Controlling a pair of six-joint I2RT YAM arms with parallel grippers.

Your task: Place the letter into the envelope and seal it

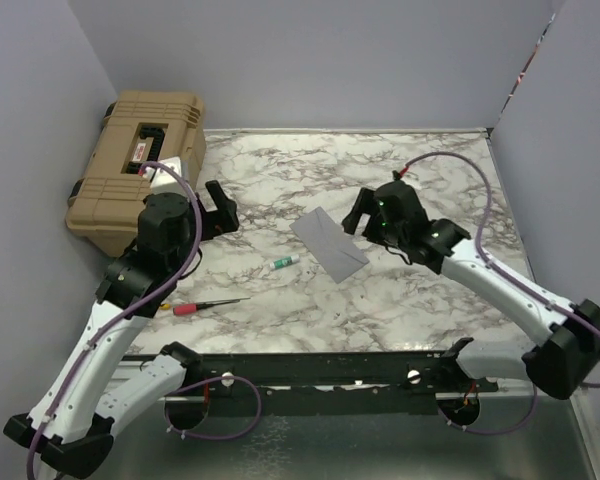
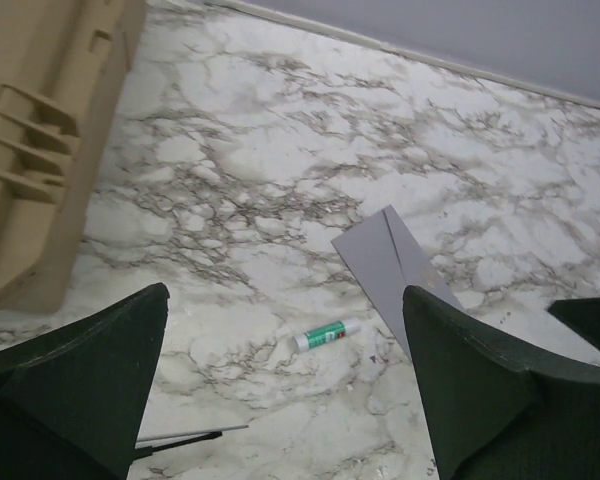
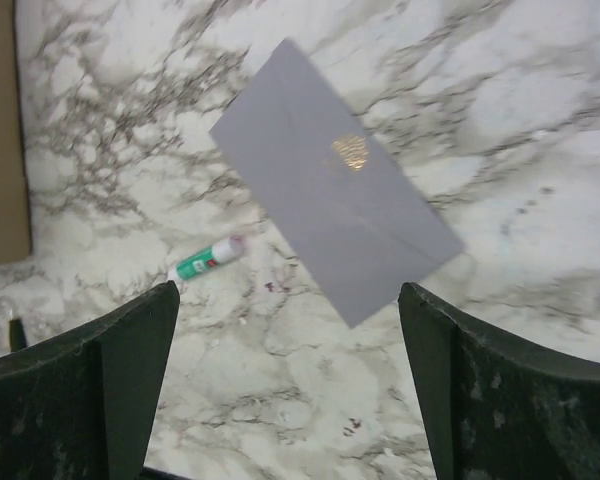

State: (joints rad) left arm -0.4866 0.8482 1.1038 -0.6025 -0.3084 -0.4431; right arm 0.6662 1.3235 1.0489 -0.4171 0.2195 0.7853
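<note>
Envelope [image 1: 328,245] lies flat; your left gripper [image 1: 222,208] and right gripper [image 1: 358,212] gape empty. If poorly sealed, it could spring open.

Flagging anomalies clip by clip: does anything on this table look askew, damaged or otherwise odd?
Nothing damaged or spilled. The envelope lies flat but diagonal to the table edges, flap closed, a gold spot on its face. No letter shows anywhere; whether it is inside cannot be told. A glue stick lies on its side beside it.
</note>
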